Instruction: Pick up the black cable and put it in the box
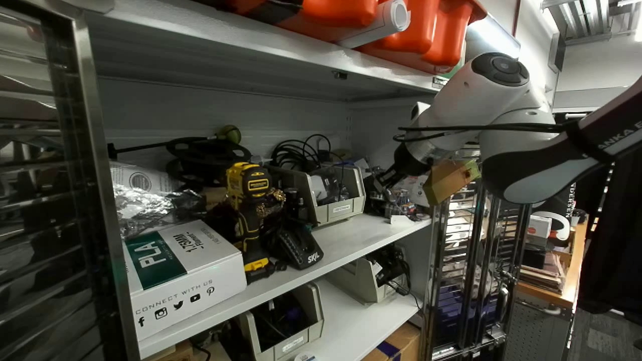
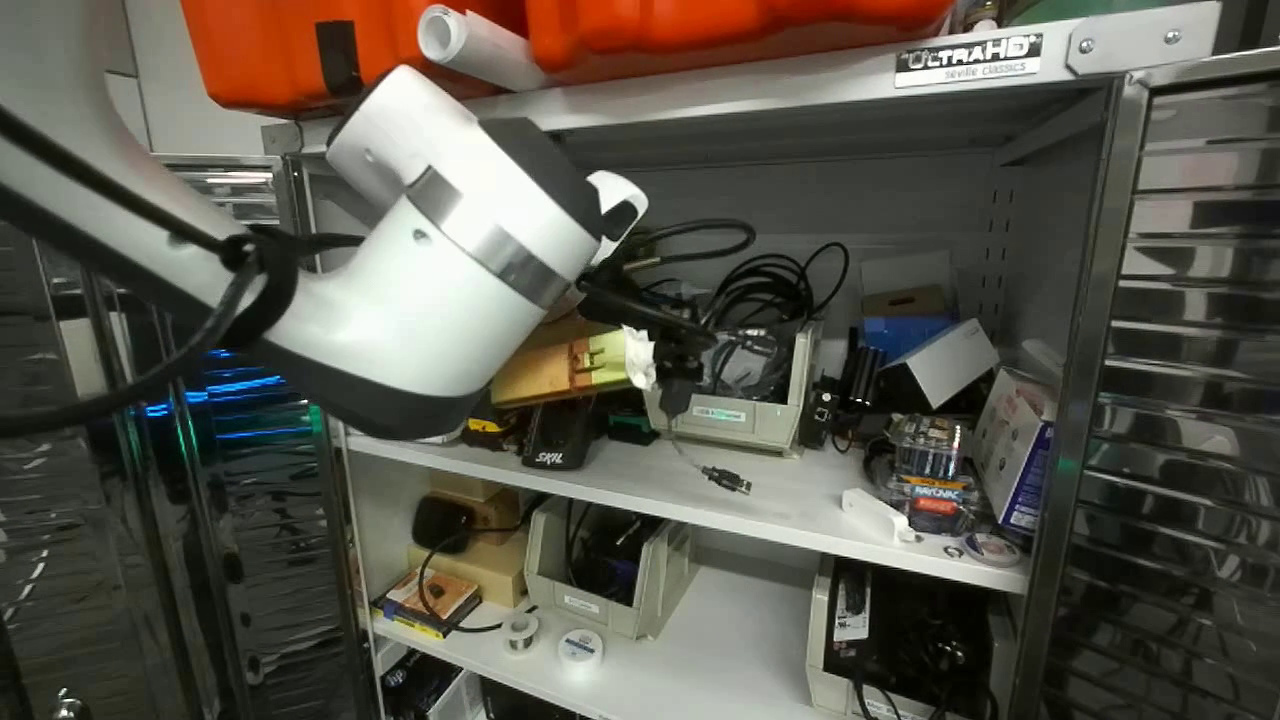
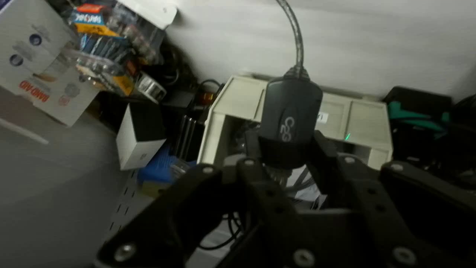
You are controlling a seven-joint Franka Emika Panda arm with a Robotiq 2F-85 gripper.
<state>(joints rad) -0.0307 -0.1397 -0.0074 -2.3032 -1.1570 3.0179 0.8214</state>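
While pinched in the gripper, shows as a black cable held by its thick plug end: so not wide, but narrow, snug against both long sides of that plug. In the wrist view, points lengthwise straight out past the tips, continuing as thin grey cord. In an exterior view, hangs nearly upright below the grip, then trails down to a loose USB tip near the shelf; cannot tell whether touching.

Just beyond, deeper in on the shelf, an open bin, most likely the task's target. Overlaps the left part of the bin's front wall in that same view, so judged outside, in front, not yet over the opening. Probably calls for a small lift and a short push inward past the low front lip before letting go; could leave the cord draped over the front. Farther out, left of the bin, a black block marked SKIL; at right, battery packs.
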